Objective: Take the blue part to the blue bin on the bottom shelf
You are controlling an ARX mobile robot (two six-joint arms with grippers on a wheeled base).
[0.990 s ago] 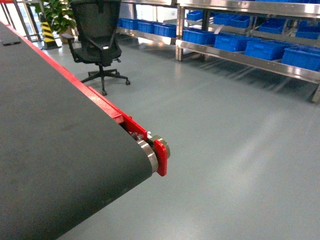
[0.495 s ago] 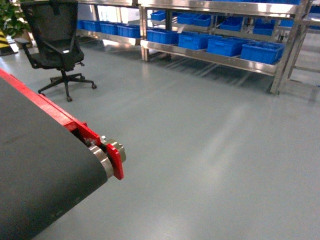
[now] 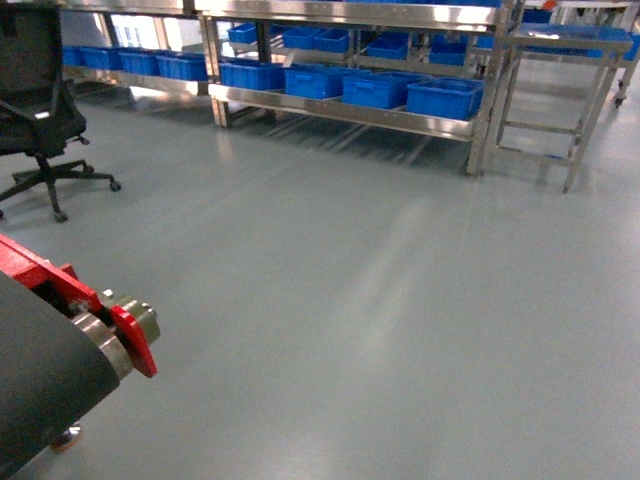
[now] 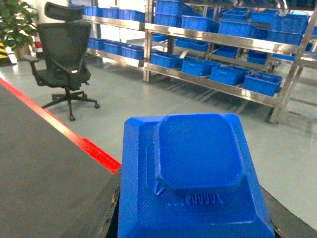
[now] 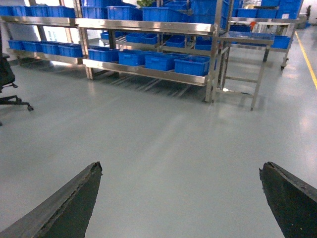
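The blue part [image 4: 193, 173] fills the lower centre of the left wrist view, sitting right under the camera between dark edges at the bottom of the frame that appear to be the left gripper [image 4: 190, 230]; I judge it clamped there, though the fingertips themselves are hidden beneath the part. It looks like a rigid printed plastic piece, a sloped base with a raised rounded-square cap and a small row of ribs at the cap's lower edge, so it should be light, stiff and not fragile, if somewhat slick on its smooth faces; the flat side walls of the base seem the surest place to hold it. The right gripper [image 5: 181, 198] has its two dark fingers spread wide at the lower corners of its view, empty, pointing forward over bare grey floor. The bottom shelf [image 3: 340, 108] of the steel rack runs across the upper part of the head view, well apart from the robot, carrying a row of blue bins [image 3: 444, 97]. The conveyor belt [image 3: 40, 385] with its red end bracket sits at lower left, an office chair [image 3: 35, 105] at upper left.
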